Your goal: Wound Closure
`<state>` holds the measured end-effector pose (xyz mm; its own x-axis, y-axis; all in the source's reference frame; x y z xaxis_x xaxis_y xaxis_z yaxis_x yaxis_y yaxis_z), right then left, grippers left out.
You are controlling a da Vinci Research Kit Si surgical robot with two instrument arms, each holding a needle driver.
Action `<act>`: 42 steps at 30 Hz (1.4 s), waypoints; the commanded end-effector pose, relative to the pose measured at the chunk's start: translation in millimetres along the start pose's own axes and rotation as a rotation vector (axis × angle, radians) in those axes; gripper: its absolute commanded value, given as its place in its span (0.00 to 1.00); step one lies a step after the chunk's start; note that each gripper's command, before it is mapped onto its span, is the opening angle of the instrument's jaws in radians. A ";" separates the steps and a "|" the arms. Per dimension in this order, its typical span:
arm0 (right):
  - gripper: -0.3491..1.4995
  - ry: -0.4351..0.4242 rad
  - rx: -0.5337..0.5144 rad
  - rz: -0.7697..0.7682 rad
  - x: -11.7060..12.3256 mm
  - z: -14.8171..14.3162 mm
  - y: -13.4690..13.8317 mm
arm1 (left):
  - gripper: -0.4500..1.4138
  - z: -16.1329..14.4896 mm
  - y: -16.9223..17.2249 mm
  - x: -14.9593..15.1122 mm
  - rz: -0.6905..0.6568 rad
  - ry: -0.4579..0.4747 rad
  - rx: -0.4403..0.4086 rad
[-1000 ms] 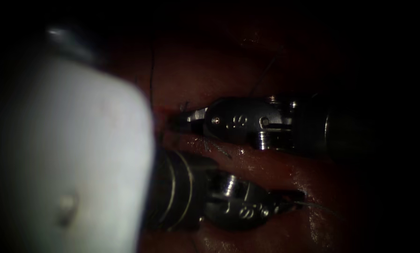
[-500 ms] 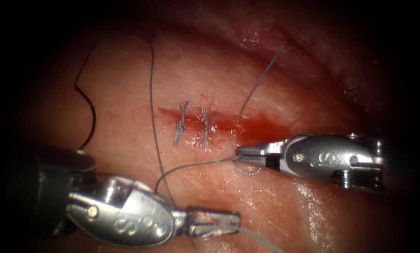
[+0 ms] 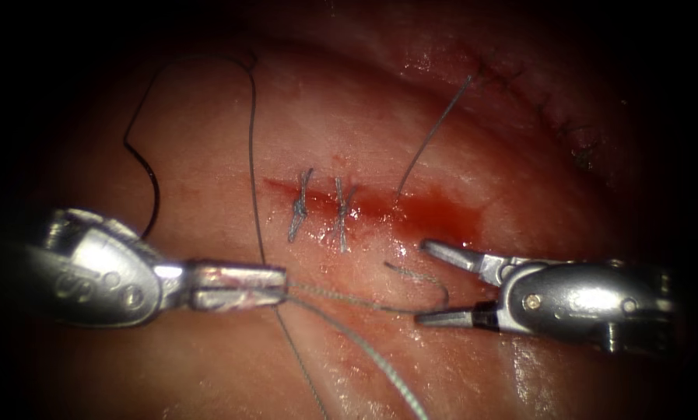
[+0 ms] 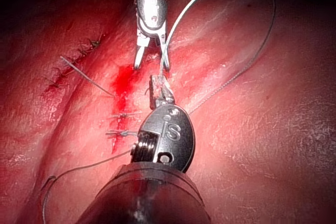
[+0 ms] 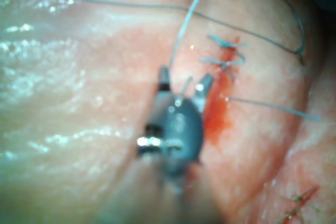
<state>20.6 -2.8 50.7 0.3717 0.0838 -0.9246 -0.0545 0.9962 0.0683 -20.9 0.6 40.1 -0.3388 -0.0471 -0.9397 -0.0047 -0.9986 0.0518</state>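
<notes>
Two stitches (image 3: 321, 206) are seen across the cut (image 3: 426, 211), the thread (image 3: 349, 299) is clenched below it by the left tool (image 3: 280, 285), the right tool (image 3: 426, 284) is spread open and empty, so tension is best kept gentle.

Endoscope view: the light lands on the middle of the tissue (image 3: 208, 155) and falls off to a dark border (image 3: 22, 47) toward every edge and corner, blackest along the top and left. Wet glints (image 3: 520, 365) catch the light toward the lower right edge, and a few more near the top edge. Left wrist view is lit harder and more evenly, with shadow where the tissue recedes; right wrist view is strongly lit, with bright specular patches (image 5: 31, 30) on the pale tissue.
</notes>
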 end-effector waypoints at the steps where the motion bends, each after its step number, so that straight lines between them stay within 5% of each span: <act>1: 0.90 0.006 0.000 0.051 -0.2 -0.2 -0.3 | 0.00 0.3 0.4 -0.3 0.001 0.027 -0.010; 4: 0.97 0.045 0.015 0.103 0.3 -2.4 0.3 | 0.00 -0.3 -0.2 0.7 0.019 0.098 -0.038; 8: 0.91 0.097 0.065 0.128 1.2 -5.8 1.4 | 0.00 -0.8 -1.2 1.2 0.033 0.219 -0.078; 12: 0.65 0.136 0.054 0.160 2.6 -7.6 4.6 | 0.00 -0.9 -3.1 0.3 0.038 0.367 -0.081; 17: 0.00 0.121 0.041 0.179 3.7 -4.6 6.7 | 0.00 0.7 -4.6 -1.7 -0.022 0.520 -0.095; 24: 0.00 0.117 0.009 0.146 3.2 4.2 8.0 | 0.00 4.4 -5.9 -3.0 -0.078 0.592 -0.094; 30: 0.00 0.125 0.010 0.087 -0.1 13.8 6.7 | 0.00 7.5 -6.7 -1.7 -0.110 0.624 -0.105; 37: 0.00 0.168 0.038 0.051 -1.0 20.1 3.6 | 0.00 8.8 -8.6 -1.6 -0.126 0.625 -0.072; 42: 0.00 0.172 0.042 0.045 -1.0 20.7 3.2 | 0.00 9.0 -9.0 -1.6 -0.120 0.626 -0.064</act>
<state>38.5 1.2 59.1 0.2074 0.1257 -0.9701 -0.0294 0.9921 0.1222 -28.5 10.6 43.6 0.2798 0.0762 -0.9570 0.0493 -0.9967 -0.0649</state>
